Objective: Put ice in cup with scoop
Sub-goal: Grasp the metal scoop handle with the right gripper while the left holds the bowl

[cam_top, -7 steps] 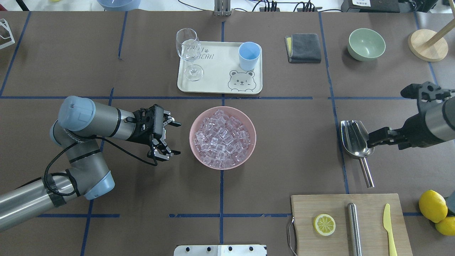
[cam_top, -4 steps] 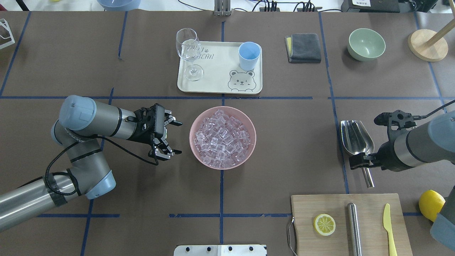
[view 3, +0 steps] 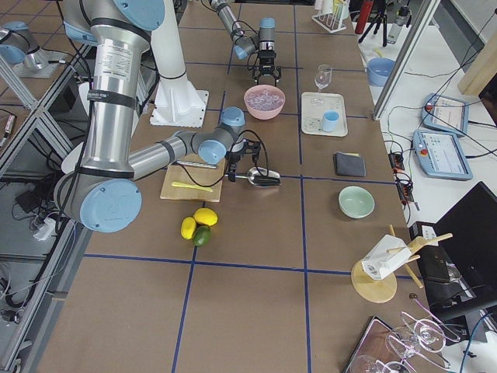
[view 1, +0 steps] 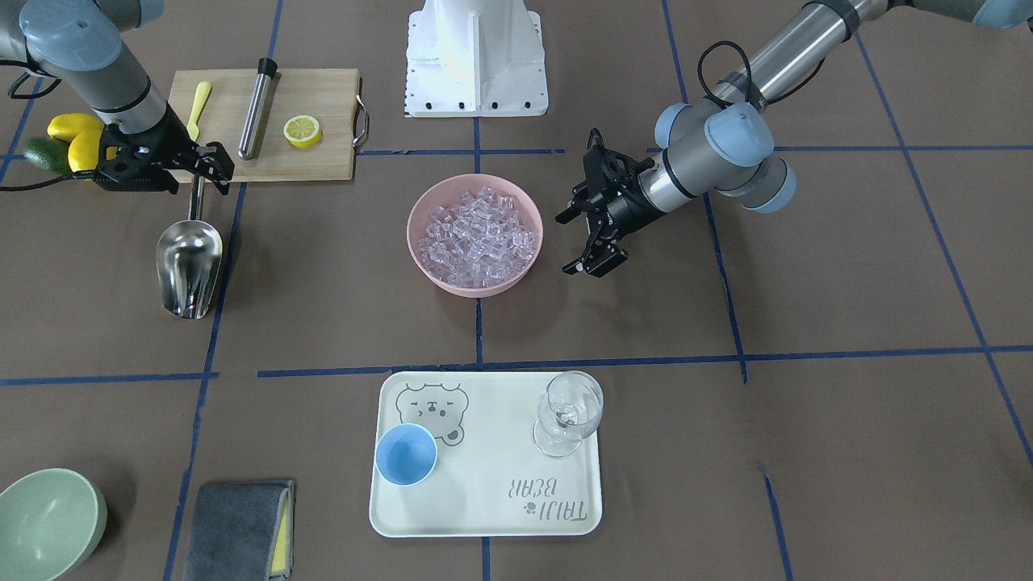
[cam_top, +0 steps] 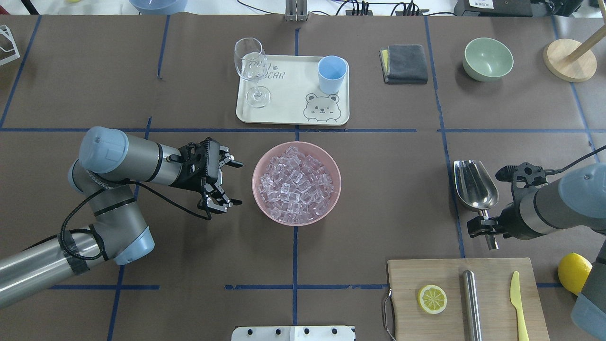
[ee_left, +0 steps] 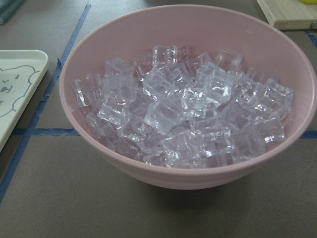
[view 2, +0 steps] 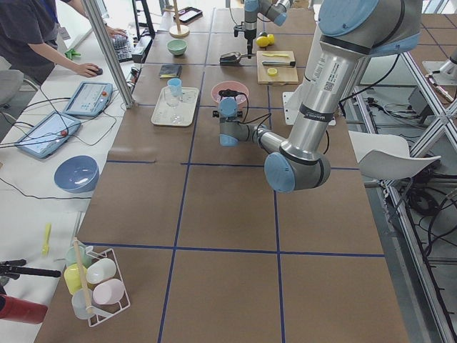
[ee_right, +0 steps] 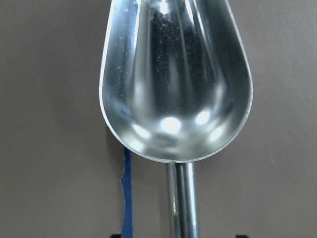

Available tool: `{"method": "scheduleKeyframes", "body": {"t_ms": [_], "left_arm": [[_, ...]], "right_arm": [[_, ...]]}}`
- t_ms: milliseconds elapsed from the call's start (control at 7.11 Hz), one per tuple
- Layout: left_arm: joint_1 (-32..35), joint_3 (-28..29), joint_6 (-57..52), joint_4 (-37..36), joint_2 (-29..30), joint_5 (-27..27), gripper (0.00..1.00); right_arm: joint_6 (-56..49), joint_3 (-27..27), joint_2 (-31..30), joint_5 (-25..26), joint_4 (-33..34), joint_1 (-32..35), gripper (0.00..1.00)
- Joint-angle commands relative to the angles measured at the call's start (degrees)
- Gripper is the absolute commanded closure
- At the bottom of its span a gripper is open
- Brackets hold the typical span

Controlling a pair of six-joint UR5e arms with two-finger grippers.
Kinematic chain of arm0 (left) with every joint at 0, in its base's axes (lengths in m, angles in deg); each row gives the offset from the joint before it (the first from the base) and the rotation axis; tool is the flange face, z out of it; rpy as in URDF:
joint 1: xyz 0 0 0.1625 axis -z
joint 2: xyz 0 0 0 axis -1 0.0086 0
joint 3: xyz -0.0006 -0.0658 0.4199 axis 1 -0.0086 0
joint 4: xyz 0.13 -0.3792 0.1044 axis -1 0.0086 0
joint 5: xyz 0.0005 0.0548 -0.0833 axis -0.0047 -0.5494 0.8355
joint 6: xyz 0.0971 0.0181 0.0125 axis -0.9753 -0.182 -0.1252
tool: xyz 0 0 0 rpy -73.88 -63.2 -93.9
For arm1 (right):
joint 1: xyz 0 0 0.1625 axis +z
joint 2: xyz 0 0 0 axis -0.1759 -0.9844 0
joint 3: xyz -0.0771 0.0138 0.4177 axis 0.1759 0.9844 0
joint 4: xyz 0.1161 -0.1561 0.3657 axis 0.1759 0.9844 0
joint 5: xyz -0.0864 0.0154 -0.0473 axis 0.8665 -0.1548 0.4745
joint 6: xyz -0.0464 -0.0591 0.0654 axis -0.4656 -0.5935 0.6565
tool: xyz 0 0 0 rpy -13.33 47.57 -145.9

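The ice [cam_top: 296, 184] is heaped in a pink bowl [cam_top: 258, 163] at the table's middle and fills the left wrist view [ee_left: 183, 119]. My left gripper [cam_top: 239, 183] is open and empty just left of the bowl. The steel scoop [cam_top: 475, 189] lies flat and empty on the right, its trough filling the right wrist view [ee_right: 176, 79]. My right gripper [cam_top: 484, 226] is open, one finger on each side of the scoop's rod handle [view 1: 196, 202]. The light-blue cup [cam_top: 332, 73] stands upright on a white tray [cam_top: 289, 102] behind the bowl.
A wine glass [cam_top: 250, 71] stands on the tray's left. A cutting board [cam_top: 412, 270] near my right arm holds a lemon slice [cam_top: 432, 299], a steel cylinder [cam_top: 471, 303] and a yellow knife [cam_top: 518, 303]. A grey cloth [cam_top: 405, 64] and a green bowl [cam_top: 488, 58] sit at the back right.
My right arm has swung from over the scoop's trough back along it and down, and the gripper now straddles the handle. The left arm has barely moved.
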Motion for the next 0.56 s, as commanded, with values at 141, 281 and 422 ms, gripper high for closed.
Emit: {"method": "scheduleKeyframes", "body": {"t_ms": [141, 281, 422], "left_arm": [[0.0, 0.0, -0.1, 0.1, 0.0, 0.1, 0.00], [0.0, -0.1, -0.1, 0.2, 0.0, 0.1, 0.00], [0.0, -0.1, -0.1, 0.2, 0.0, 0.1, 0.00]], "right_arm": [[0.0, 0.6, -1.0, 0.1, -1.5, -1.2, 0.88], [-0.4, 0.5, -1.1, 0.1, -1.4, -1.2, 1.00], [-0.5, 0.2, -1.1, -0.1, -1.2, -1.1, 1.00]]}}
